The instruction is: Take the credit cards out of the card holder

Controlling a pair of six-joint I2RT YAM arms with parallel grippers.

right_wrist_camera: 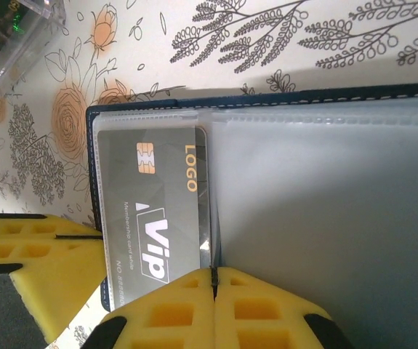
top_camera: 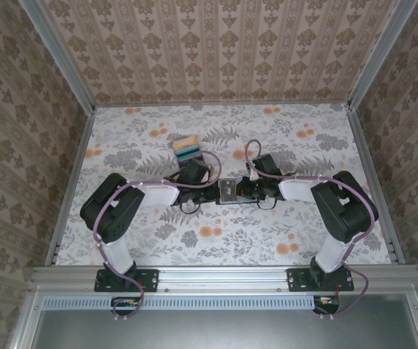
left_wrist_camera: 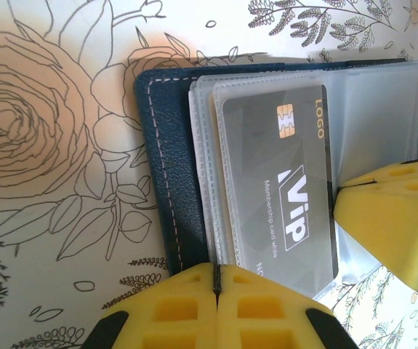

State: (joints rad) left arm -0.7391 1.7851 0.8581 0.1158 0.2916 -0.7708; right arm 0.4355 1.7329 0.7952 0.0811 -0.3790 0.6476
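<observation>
Flowered tabletop [top_camera: 303,233], from above: the open card holder [top_camera: 228,190] lies between the 2 arms; left wrist: left jaws pinch its 6 o'clock edge; right wrist: right jaws press together at the 6 o'clock corner of the grey card [right_wrist_camera: 150,211], whose long axis points at them.

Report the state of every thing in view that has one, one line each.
card holder: open, lying flat on the table.
grey VIP card: inside a clear sleeve, not yet pulled out.
left gripper: jaws shut at the holder's edge.
right gripper: jaws shut at the sleeve's edge beside the card.
card rack: loaded, untouched.
</observation>
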